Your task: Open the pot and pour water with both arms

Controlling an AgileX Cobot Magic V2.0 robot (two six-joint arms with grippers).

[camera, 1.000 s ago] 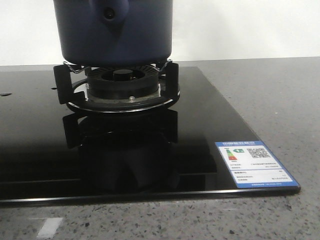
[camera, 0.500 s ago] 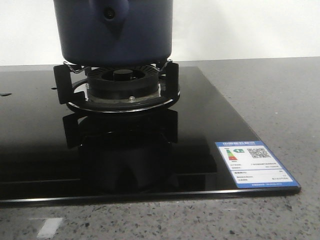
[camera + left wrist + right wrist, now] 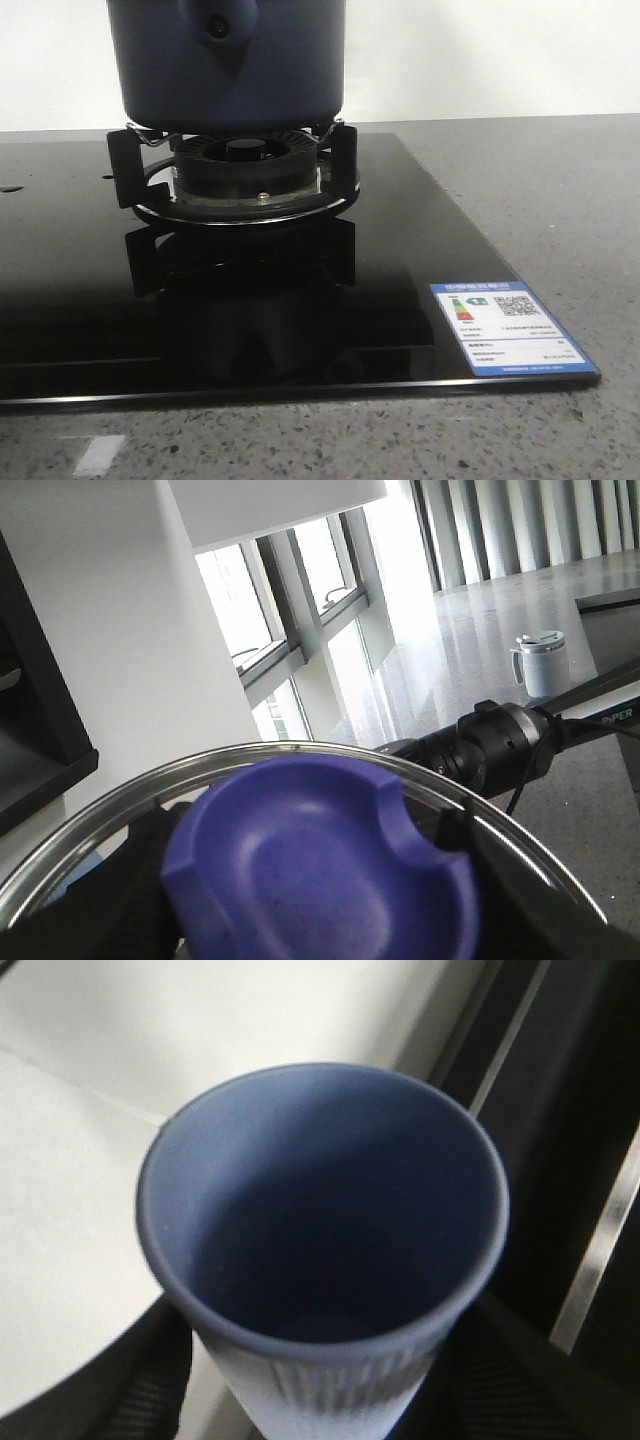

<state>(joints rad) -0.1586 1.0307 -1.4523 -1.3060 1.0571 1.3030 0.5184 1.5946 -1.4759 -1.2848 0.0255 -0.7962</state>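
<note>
The dark navy pot (image 3: 230,70) sits on the gas burner (image 3: 235,175) in the front view. Its handle mount (image 3: 218,28) faces me and its top is cut off by the frame. Neither gripper shows in that view. In the left wrist view my left gripper (image 3: 320,880) is shut on the blue knob (image 3: 320,865) of a glass lid with a metal rim (image 3: 300,748), held up in the air. In the right wrist view my right gripper (image 3: 320,1390) is shut on a pale blue ribbed cup (image 3: 320,1210), mouth towards the camera; I cannot tell whether it holds water.
The burner stands on a black glass hob (image 3: 80,300) with a blue-edged label (image 3: 510,328) at its front right corner. Grey speckled countertop (image 3: 560,200) surrounds it. The left wrist view shows a black arm (image 3: 490,750) and a white lidded mug (image 3: 540,663) farther off.
</note>
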